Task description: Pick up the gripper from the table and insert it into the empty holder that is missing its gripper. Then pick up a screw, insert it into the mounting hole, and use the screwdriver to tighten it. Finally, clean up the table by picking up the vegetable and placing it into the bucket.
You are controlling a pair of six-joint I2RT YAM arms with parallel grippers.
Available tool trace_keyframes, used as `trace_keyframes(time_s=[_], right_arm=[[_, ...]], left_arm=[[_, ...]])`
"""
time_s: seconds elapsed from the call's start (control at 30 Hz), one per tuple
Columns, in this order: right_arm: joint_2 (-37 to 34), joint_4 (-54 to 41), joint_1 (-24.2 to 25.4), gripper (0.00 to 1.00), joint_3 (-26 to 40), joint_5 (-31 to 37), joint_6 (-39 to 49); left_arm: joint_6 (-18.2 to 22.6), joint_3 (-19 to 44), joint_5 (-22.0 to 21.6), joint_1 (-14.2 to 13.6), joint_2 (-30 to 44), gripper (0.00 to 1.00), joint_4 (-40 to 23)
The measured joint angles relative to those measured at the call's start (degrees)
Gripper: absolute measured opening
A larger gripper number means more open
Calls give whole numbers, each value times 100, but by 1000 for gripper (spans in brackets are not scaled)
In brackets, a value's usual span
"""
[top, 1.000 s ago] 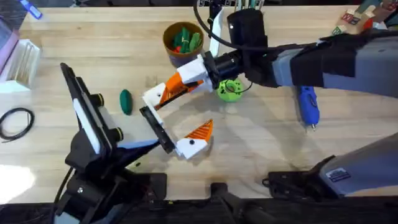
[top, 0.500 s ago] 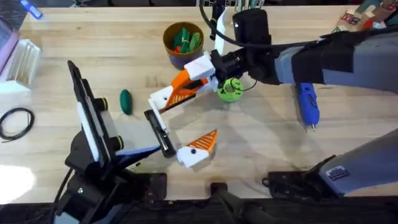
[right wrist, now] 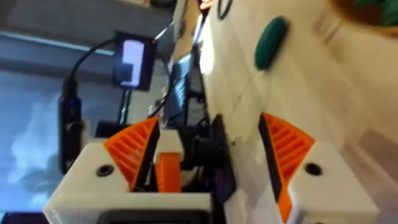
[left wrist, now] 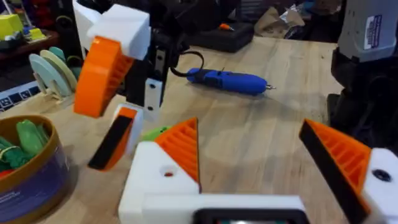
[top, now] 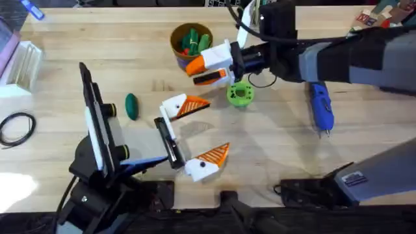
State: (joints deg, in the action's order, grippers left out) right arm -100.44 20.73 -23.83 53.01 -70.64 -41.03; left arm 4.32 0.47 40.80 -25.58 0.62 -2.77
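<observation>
My left gripper stands open over the middle of the table. Its far white holder carries the orange ribbed gripper, seated against it. In the left wrist view that orange gripper sits beside the mounting hole. My right gripper hovers open just beyond, near the bucket, with nothing between its fingers. The dark green vegetable lies left of the holder. The blue screwdriver lies at the right.
A lime-green disc with a hole sits right of the holder. The bucket holds green toy pieces. A black cable loop and a clear box are at the left edge.
My right gripper has pulled back up and to the right, away from the left gripper's far finger. The orange wedge stays in the holder. The left arm shifted slightly right.
</observation>
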Motion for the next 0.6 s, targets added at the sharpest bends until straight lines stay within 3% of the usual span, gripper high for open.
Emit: trace_keyframes(time_s=[0.13, 0.3, 0.47, 0.6], right_arm=[[1, -328, 174, 945, 131, 551, 381], [298, -2105, 312, 945, 476, 1746, 1209], [948, -4213, 267, 947, 887, 3577, 2252], [1310, -5067, -77, 950, 1066, 5524, 2691]], left_arm=[[0, 0, 13, 0, 2, 985, 0], [0, 0, 13, 0, 2, 985, -2], [0, 0, 13, 0, 1, 985, 0], [0, 0, 13, 0, 0, 985, 0]])
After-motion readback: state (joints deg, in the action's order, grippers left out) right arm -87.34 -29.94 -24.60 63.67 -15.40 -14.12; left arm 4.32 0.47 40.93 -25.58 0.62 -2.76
